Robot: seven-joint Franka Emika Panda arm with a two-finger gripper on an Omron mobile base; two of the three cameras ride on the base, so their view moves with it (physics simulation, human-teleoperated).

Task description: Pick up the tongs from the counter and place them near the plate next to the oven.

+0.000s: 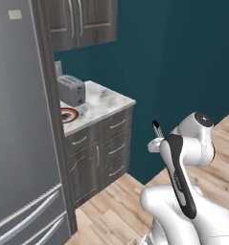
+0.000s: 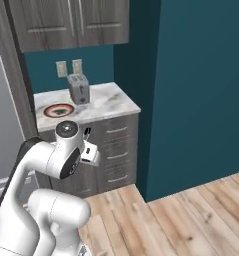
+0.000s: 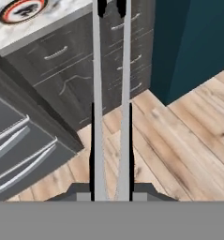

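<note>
hand view | gripper (image 3: 111,140) clamps tongs (image 3: 98,93) | plate (image 3: 22,9) on counter (image 3: 48,18) — well apart

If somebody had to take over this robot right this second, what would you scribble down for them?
Gripper: shut on the tongs, which stick out ahead of it, black tips forward.
Plate: on the counter, in front of a toaster.
Done: tongs picked up and carried; the arm is over the wood floor, short of the cabinets.
Left: move up to the counter, lay the tongs down near the plate, let go.
</note>
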